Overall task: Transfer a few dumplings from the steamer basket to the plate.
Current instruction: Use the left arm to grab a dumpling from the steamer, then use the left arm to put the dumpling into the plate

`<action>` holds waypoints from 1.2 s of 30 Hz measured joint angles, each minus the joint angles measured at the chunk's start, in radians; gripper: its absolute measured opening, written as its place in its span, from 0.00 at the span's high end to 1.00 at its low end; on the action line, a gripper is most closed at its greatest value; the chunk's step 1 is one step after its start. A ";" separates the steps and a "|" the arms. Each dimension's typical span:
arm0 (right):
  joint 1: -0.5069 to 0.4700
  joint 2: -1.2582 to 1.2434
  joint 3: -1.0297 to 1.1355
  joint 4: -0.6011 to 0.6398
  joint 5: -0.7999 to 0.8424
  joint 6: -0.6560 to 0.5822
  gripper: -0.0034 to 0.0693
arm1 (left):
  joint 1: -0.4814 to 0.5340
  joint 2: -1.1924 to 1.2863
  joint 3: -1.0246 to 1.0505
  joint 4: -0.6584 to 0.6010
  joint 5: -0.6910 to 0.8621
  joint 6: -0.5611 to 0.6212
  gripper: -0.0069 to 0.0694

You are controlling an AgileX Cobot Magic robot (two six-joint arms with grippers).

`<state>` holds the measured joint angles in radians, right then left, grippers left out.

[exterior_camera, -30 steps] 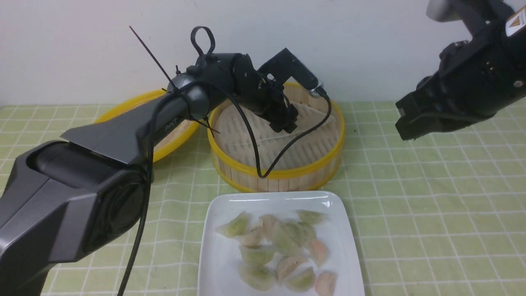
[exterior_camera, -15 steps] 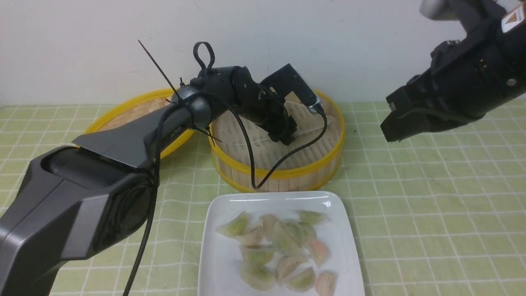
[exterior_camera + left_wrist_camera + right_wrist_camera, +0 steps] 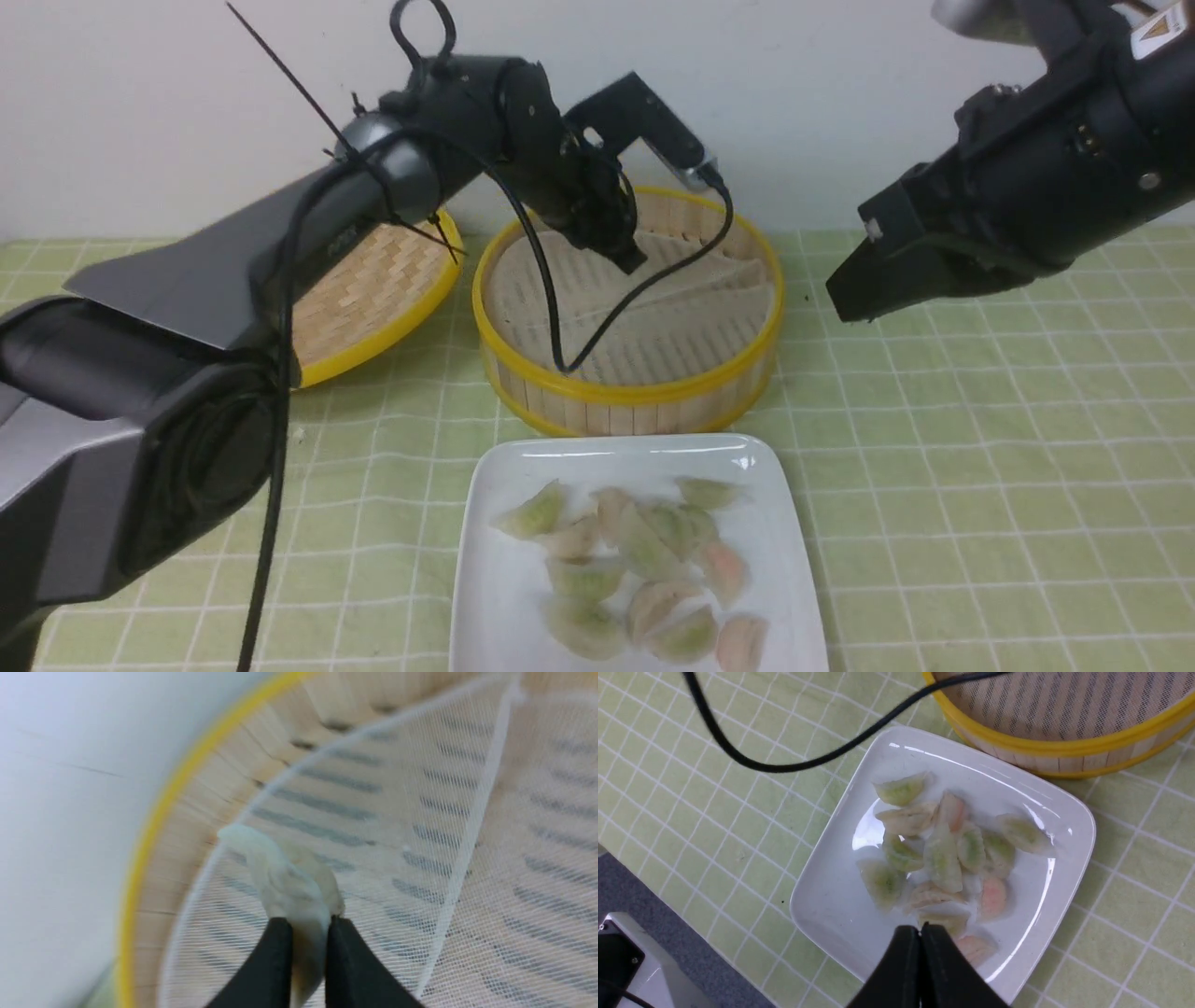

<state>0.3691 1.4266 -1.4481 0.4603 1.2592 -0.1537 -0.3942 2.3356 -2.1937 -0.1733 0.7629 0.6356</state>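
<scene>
One off-white dumpling [image 3: 285, 882] is pinched between the two black fingers of the left gripper [image 3: 308, 926]. It is held above the mesh liner [image 3: 420, 826], close to the far wall of the steamer basket [image 3: 625, 392]. Just in front of the basket, a heap of green and pinkish dumplings [image 3: 644, 560] lies on the white plate [image 3: 495, 607]. A shallow woven lid [image 3: 373, 289] lies just left of the basket on the green checked bench [image 3: 980, 467]. The right gripper [image 3: 920, 927] is pressed together, holds nothing, and hangs in the air right of the basket.
</scene>
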 joint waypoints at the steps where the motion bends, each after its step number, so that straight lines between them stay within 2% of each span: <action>1: 0.000 0.000 0.000 0.000 0.000 -0.004 0.97 | 0.002 -0.014 -0.001 0.000 0.009 -0.007 0.83; 4: 0.000 0.000 0.000 0.001 0.000 -0.011 0.97 | 0.010 -0.063 -0.001 0.000 0.053 -0.028 0.83; 9: 0.000 0.000 0.000 0.020 0.000 -0.018 0.97 | 0.026 -0.151 -0.001 -0.013 0.261 -0.097 0.83; 14: 0.000 0.000 0.000 0.033 0.000 -0.022 0.97 | 0.029 -0.238 -0.001 -0.070 0.451 -0.110 0.83; 18: 0.000 -0.001 0.000 0.034 -0.001 -0.026 0.97 | 0.029 -0.294 0.012 -0.110 0.474 -0.126 0.83; 20: 0.000 -0.007 0.000 0.034 -0.001 -0.026 0.97 | 0.029 -0.348 0.057 -0.110 0.478 -0.182 0.83; 25: 0.000 -0.047 0.004 0.020 -0.002 -0.026 0.97 | 0.028 -0.521 0.315 -0.117 0.478 -0.309 0.83; 26: 0.000 -0.049 0.006 0.018 -0.002 -0.026 0.97 | 0.026 -0.538 0.345 -0.120 0.478 -0.313 0.83; 30: 0.000 -0.100 0.052 0.013 -0.002 -0.026 0.97 | -0.020 -0.716 0.690 -0.193 0.475 -0.323 0.83; 32: 0.000 -0.113 0.065 0.013 -0.002 -0.026 0.97 | -0.039 -0.749 0.779 -0.204 0.452 -0.324 0.83; 36: 0.000 -0.158 0.130 0.023 -0.002 -0.026 0.97 | -0.123 -0.774 1.040 -0.222 0.237 -0.324 0.83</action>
<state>0.3691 1.2685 -1.3184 0.4834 1.2573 -0.1794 -0.5177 1.5620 -1.1539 -0.3956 0.9999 0.3117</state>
